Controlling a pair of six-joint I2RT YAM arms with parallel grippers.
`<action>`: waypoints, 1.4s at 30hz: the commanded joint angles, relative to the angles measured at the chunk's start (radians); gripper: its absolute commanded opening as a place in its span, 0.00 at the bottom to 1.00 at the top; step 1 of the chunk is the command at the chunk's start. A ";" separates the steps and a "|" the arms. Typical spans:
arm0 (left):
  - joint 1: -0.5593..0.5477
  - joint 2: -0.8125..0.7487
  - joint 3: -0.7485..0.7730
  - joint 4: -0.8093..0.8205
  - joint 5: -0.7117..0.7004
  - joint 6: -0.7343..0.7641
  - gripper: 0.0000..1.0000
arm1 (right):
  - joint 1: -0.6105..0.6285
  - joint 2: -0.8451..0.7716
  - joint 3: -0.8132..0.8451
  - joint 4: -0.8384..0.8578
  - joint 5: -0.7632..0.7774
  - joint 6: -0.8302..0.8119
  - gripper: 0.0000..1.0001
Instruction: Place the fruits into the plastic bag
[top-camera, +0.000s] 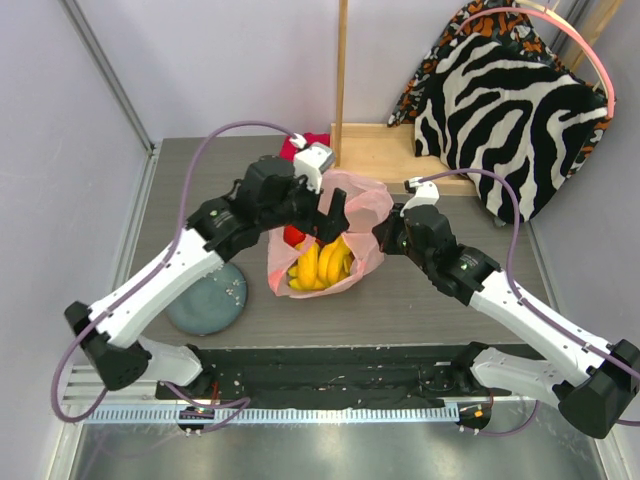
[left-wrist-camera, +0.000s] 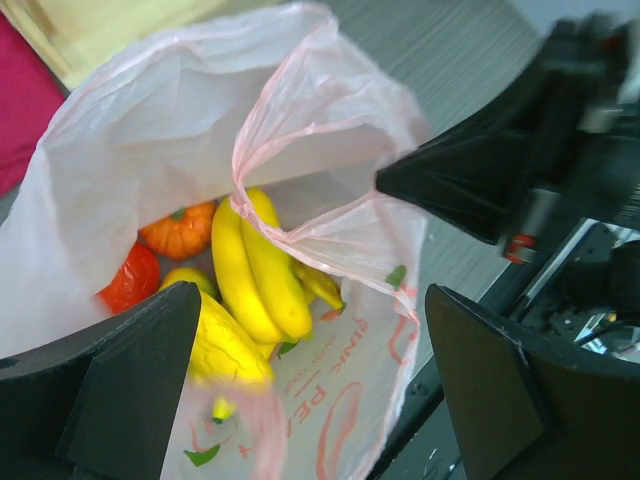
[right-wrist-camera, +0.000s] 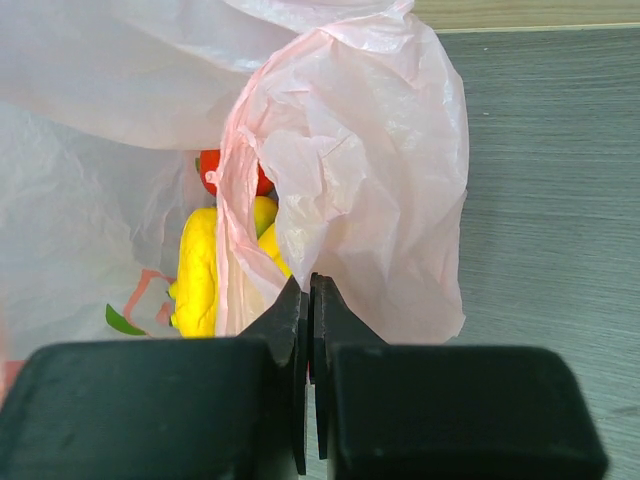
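**Fruit seen inside the plastic bag (top-camera: 365, 205), its rim pinched from the right.**
The bag is slumped mid-table (top-camera: 450, 300), with the bananas (top-camera: 320, 265), red fruit (left-wrist-camera: 130, 280) and orange fruit (left-wrist-camera: 180, 230) inside; no green one can be made out. The left gripper (left-wrist-camera: 310, 330) is spread wide and empty over the mouth, while the right gripper (right-wrist-camera: 308, 290) is closed on the film. A tug there could tip the bag and spill the fruit.

Right gripper (right-wrist-camera: 309, 300) pinches the pink plastic bag (right-wrist-camera: 370, 150)
Jaws meet at lower centre; bananas (right-wrist-camera: 197, 270) and red fruit (right-wrist-camera: 210, 170) show inside, centre left.
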 joint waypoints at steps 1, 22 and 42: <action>0.004 -0.155 -0.012 0.052 -0.012 -0.001 1.00 | -0.002 -0.006 0.015 0.027 0.030 0.019 0.01; 0.003 -0.242 -0.324 -0.076 -0.339 -0.200 0.34 | -0.004 0.034 0.043 0.033 -0.003 0.022 0.01; 0.526 -0.219 -0.124 0.314 0.373 -0.390 0.00 | -0.013 0.071 0.532 -0.122 0.106 -0.267 0.01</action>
